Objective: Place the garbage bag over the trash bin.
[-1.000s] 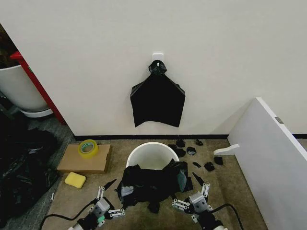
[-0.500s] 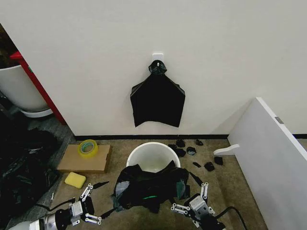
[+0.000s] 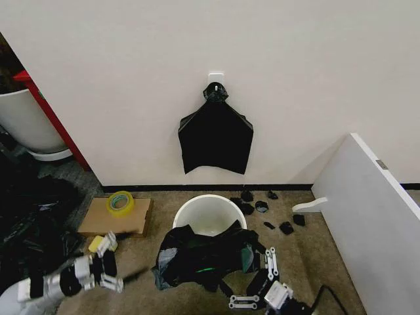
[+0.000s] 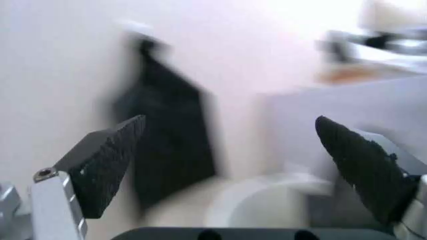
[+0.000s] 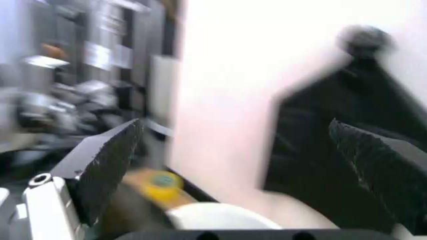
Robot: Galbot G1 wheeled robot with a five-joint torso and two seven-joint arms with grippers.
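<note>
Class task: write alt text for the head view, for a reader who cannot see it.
A crinkled black garbage bag lies draped over the near rim of a round white trash bin on the carpet by a wall. The left gripper is open to the bag's left, and the right gripper is open at its right, neither holding it. A flat black bundle hangs on the wall above.

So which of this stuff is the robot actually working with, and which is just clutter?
Part of the job:
garbage bag, draped on the bin's near rim
trash bin
left gripper, right gripper, both open

Just lying about:
tape roll
cardboard box
hanging black bundle
black scraps
</note>
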